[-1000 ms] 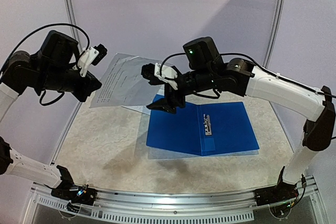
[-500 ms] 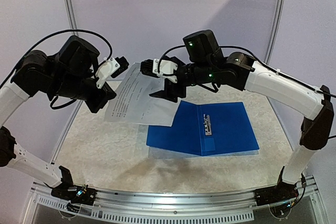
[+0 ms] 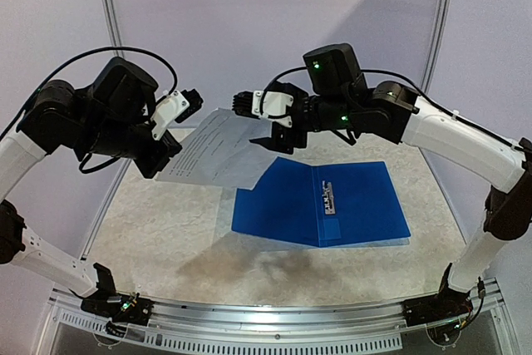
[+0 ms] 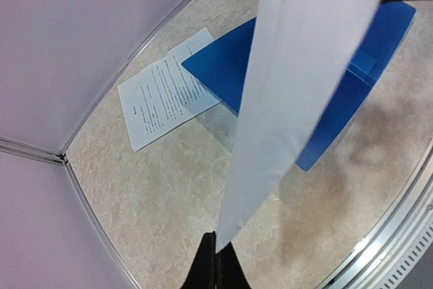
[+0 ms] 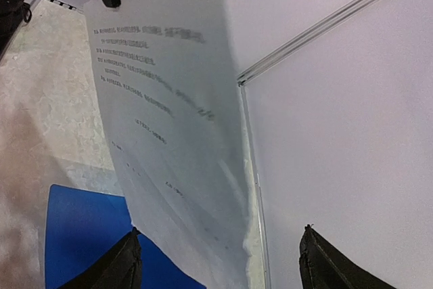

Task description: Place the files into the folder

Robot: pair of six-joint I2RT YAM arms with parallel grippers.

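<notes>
Since the left hand (image 4: 216,266) pinches the limp, light sheet (image 3: 218,152) by a corner, the spread right hand (image 3: 281,134) should steady it.

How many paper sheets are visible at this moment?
2. One sheet hangs in the air, pinched by the left gripper; the other sheet lies on the table at the blue folder's corner. More may hide under the folder.
</notes>
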